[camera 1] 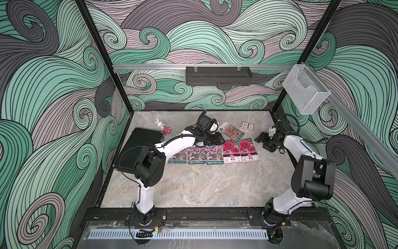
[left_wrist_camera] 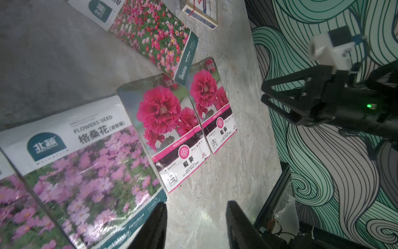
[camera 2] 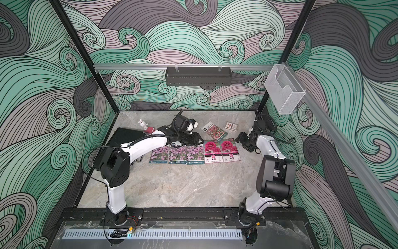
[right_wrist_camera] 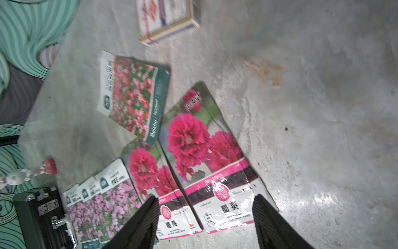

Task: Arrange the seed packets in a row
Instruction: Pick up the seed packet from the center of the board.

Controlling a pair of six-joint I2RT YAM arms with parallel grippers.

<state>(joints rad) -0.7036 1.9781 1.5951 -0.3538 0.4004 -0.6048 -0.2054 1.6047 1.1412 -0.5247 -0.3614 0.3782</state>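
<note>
Five seed packets lie side by side in a row in both top views: three purple-pink ones (camera 1: pixel 196 155) on the left and two magenta ones (camera 1: pixel 239 150) on the right. The red-pink mix packet (camera 1: pixel 231 130) lies tilted behind the row, its corner over the top of a magenta packet (left_wrist_camera: pixel 165 125). My left gripper (camera 1: pixel 220 139) hovers at the far edge of the purple packets, open, with bare table between its fingers (left_wrist_camera: pixel 155 226). My right gripper (camera 1: pixel 259 139) hangs just right of the magenta pair (right_wrist_camera: pixel 204 151), open and holding nothing.
A small beige-and-red box (camera 1: pixel 247 126) sits behind the row at the right. A black ribbed slab (camera 1: pixel 137 148) lies along the left wall, with a white rabbit figure (camera 1: pixel 159 124) and a red piece (camera 1: pixel 167 129) beyond it. Enclosure walls close three sides.
</note>
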